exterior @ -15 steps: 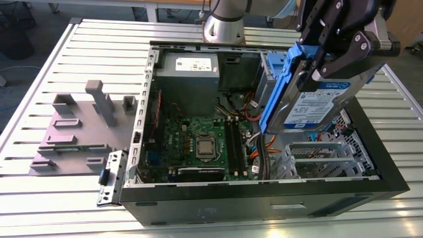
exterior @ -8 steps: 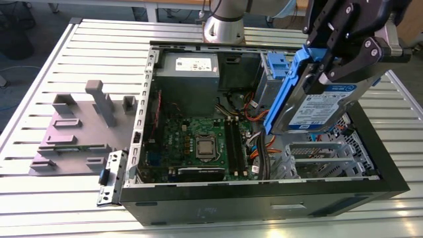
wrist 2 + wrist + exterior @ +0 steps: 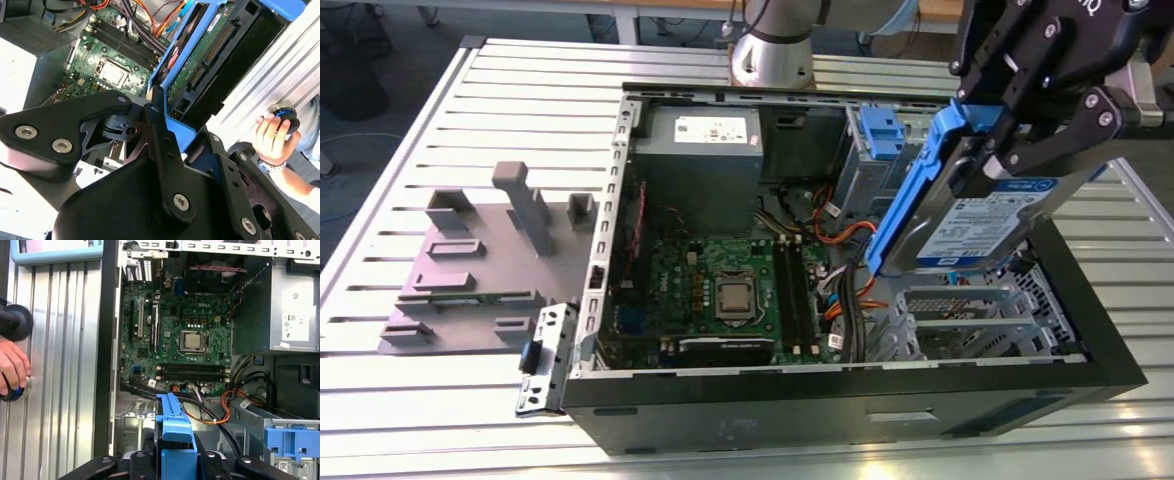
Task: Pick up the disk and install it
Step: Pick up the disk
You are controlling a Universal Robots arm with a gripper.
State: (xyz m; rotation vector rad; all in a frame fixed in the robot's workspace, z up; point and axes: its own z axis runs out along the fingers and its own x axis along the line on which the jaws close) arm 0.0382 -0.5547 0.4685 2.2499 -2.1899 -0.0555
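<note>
Disk (image 3: pixel 987 215) hangs clear of the counter (image 3: pixel 400 420), pinched in the claw (image 3: pixel 1021 160). The claw's fingers (image 3: pixel 157 107) press on the blue carrier frame (image 3: pixel 907 190), and the connector end faces up toward the claw. The open computer case (image 3: pixel 1107 370) lies under the claw on the slatted counter. Its power supply (image 3: pixel 700 150) is well off to one side of the claw, and its motherboard (image 3: pixel 720 290) is below and beside it. The empty metal drive cage (image 3: pixel 974 320) sits almost directly beneath the held disk, near it but not touching. Orange and black cables (image 3: pixel 847 240) run just beside the frame's lower end. A person's hand (image 3: pixel 272 137) rests on a knob outside the case wall, apart from the claw.

The step in hand looks like carrying the disk to the cage. Doing it well probably means a firm grip, the tilt squared to the cage rails, and the frame kept off the cables.
</note>
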